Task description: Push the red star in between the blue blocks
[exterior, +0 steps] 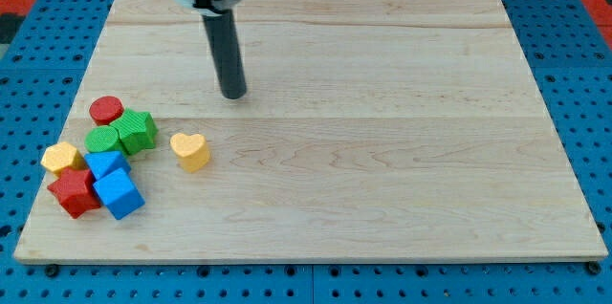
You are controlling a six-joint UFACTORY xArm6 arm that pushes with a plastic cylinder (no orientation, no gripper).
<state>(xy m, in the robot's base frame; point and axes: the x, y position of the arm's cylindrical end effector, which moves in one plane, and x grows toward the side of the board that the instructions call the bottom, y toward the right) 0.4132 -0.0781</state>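
The red star (74, 192) lies at the view's lower left, touching two blue blocks on its right: a blue cube (119, 194) and a smaller blue block (106, 163) just above it. The two blue blocks touch each other. My tip (233, 95) stands on the wooden board (382, 151) well up and to the right of this cluster, apart from every block.
A red cylinder (106, 109), a green cylinder (101, 139), a green star-like block (137, 130) and a yellow block (62, 158) crowd the same cluster. A yellow heart (190, 150) lies alone to its right. The board's left edge runs close by.
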